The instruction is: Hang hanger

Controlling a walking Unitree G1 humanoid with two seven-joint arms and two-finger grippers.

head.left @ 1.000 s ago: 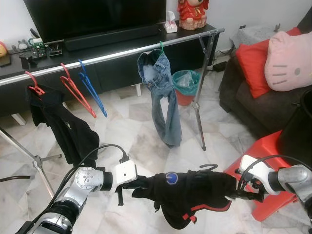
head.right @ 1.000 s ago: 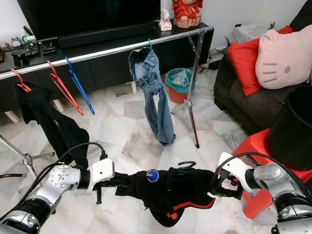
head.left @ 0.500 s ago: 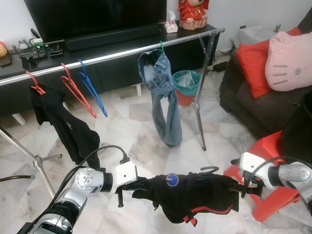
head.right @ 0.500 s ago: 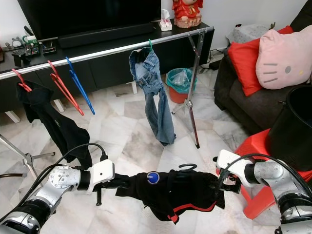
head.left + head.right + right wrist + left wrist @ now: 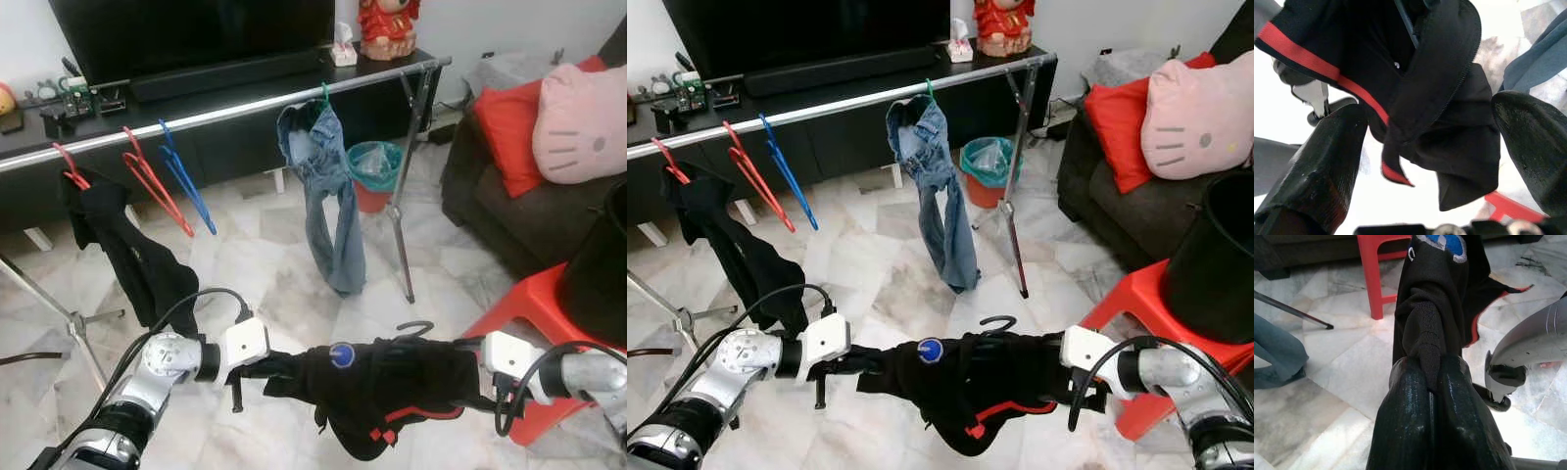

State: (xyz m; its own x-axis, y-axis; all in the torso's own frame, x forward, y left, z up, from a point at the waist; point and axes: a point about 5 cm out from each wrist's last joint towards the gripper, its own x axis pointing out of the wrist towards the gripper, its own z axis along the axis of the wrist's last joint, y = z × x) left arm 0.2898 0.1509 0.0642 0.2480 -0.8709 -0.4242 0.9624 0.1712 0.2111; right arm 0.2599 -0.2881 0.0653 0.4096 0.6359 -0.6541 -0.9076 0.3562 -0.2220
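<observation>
You are holding the black garment on its hanger low and near: left end effector pinching a sleeve, right end effector spread open around cloth. The far rail is waiting; hanging is not yet done.

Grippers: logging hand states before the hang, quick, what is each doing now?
Left gripper: shut on the black red-trimmed garment.
Right gripper: open, fingers either side of that garment's other end.
</observation>
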